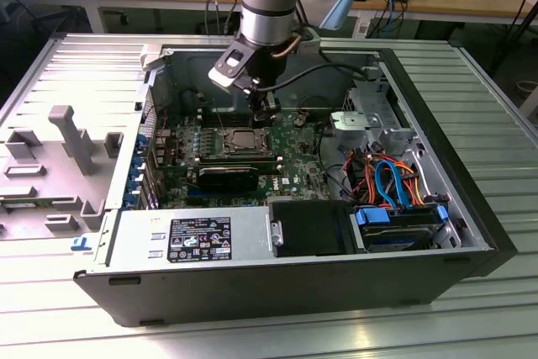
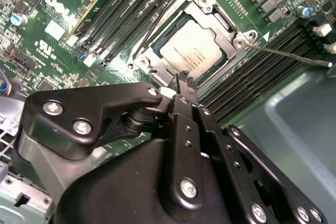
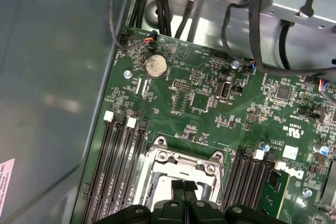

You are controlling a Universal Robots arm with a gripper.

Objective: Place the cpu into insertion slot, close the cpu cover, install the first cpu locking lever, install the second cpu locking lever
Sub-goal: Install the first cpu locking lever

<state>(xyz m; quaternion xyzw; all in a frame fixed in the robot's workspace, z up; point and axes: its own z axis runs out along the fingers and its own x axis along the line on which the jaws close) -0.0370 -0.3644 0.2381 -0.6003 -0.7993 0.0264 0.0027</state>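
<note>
The cpu (image 2: 191, 51) lies in the insertion slot (image 2: 157, 51) of the green motherboard (image 3: 210, 103), its silver top showing through the window of the cpu cover (image 2: 215, 11), which lies flat over it. A thin metal locking lever (image 2: 289, 55) sticks out sideways from one corner of the socket, over the memory slots. My gripper (image 2: 182, 78) hovers just above the socket's edge, fingers pressed together and holding nothing. In the first wrist view the gripper (image 3: 184, 186) hangs over the cover (image 3: 184, 161). In the exterior view the gripper (image 1: 267, 113) stands right above the socket (image 1: 244, 142).
The motherboard sits inside an open computer case (image 1: 471, 208). Long black memory slots (image 3: 118, 166) flank the socket. A drive cage with coloured cables (image 1: 395, 182), a power supply (image 1: 193, 237) and black cable bundles (image 3: 157, 3) crowd the case's edges.
</note>
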